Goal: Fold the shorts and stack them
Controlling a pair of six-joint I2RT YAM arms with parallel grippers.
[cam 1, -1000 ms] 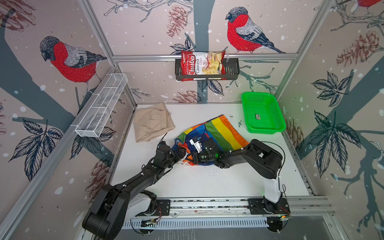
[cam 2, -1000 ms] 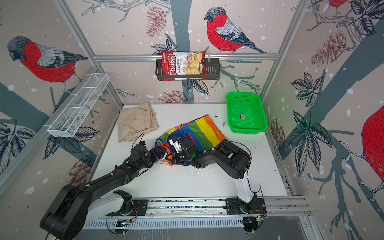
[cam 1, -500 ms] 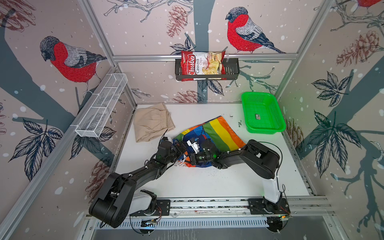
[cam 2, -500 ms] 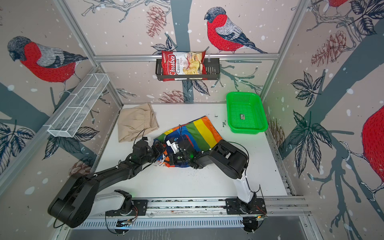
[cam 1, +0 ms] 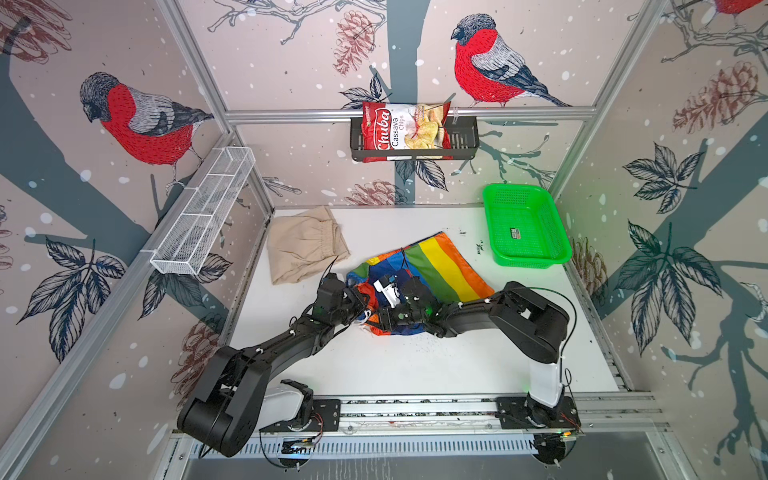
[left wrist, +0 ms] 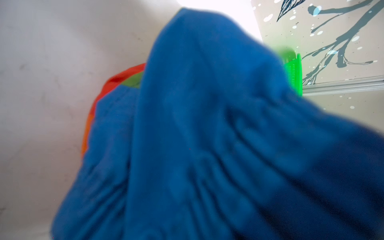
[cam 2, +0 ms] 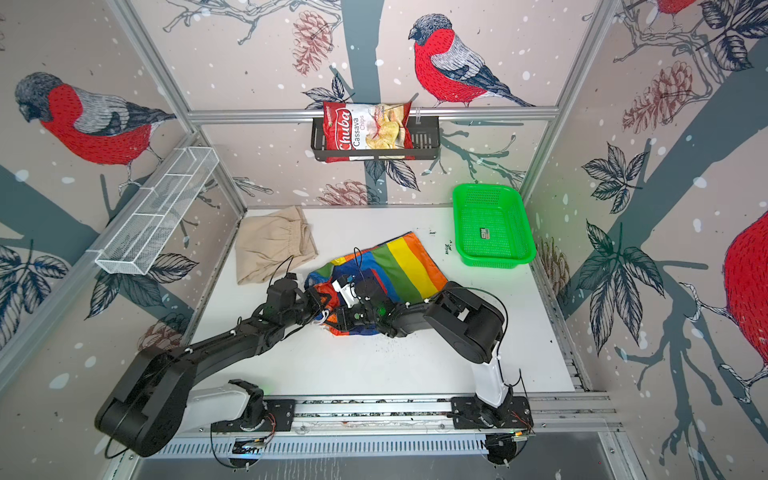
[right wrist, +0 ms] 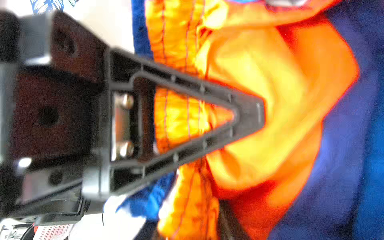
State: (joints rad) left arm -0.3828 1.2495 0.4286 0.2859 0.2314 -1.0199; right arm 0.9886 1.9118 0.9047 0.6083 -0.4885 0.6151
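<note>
- The walls show pictures of red birds, pine cones and leaves, and a white bench lies below them.
- On the back wall a black basket holds a red bag of chips. The bag says "Chuba Cassava Chips".
- A green basket sits in the far right corner of the bench. A small label lies inside it, too small to read.
- A white wire rack hangs on the left wall.
- The beige shorts lie in the far left corner. Their long side runs from the far edge toward the near edge, with the stretchy waist along the right side.
- The rainbow shorts lie in the middle of the bench, on a slant. The flat striped end points at the far right corner and the bunched end points near left.
- The left fingers are at the bunched end. Their camera sees only blue cloth, so I cannot tell if they are wide or narrow.
- The right fingers are just beside them. One black finger lies over the orange waist. I cannot tell if they hold it.
</note>
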